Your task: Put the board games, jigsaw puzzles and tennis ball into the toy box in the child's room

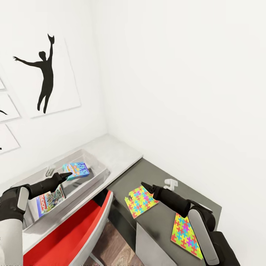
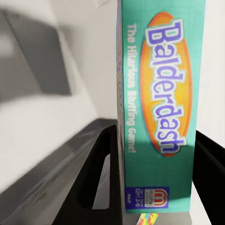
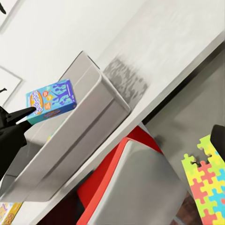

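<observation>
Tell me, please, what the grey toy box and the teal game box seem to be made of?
The long grey open-topped toy box looks like matte plastic or painted metal: smooth thin walls, no grain; I cannot tell which. The teal Balderdash board game box, held in the left claw, looks like glossy printed cardboard: sharp folded edges, colour print on every face.
</observation>
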Available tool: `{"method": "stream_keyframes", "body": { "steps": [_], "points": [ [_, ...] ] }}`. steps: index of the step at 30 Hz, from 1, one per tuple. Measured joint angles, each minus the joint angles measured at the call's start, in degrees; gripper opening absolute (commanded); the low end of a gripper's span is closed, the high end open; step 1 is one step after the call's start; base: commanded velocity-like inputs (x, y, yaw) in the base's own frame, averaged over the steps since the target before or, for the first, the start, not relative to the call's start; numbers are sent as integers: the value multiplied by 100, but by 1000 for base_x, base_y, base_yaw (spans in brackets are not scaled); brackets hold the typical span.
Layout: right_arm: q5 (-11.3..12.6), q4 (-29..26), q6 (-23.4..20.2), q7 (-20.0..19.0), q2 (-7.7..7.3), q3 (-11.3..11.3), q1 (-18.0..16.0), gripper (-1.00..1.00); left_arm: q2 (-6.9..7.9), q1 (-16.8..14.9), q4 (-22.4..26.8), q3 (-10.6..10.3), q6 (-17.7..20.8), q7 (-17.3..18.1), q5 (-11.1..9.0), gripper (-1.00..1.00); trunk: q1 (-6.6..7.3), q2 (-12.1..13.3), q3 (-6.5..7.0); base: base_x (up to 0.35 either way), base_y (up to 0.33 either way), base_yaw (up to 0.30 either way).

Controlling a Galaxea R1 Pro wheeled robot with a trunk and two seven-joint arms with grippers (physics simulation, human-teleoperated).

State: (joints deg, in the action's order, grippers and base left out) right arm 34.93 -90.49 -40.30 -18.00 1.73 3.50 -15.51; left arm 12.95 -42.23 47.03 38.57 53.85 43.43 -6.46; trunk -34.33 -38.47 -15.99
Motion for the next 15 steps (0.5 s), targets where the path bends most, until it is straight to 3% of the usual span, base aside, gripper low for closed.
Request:
{"method": "stream_keyframes", "body": {
  "steps": [15],
  "points": [
    [0,0,0,0,0,0,0,100,-29,-17,0,-3,-9,-8,13,-100,0,0,-140,0,0,0]
  ]
}}
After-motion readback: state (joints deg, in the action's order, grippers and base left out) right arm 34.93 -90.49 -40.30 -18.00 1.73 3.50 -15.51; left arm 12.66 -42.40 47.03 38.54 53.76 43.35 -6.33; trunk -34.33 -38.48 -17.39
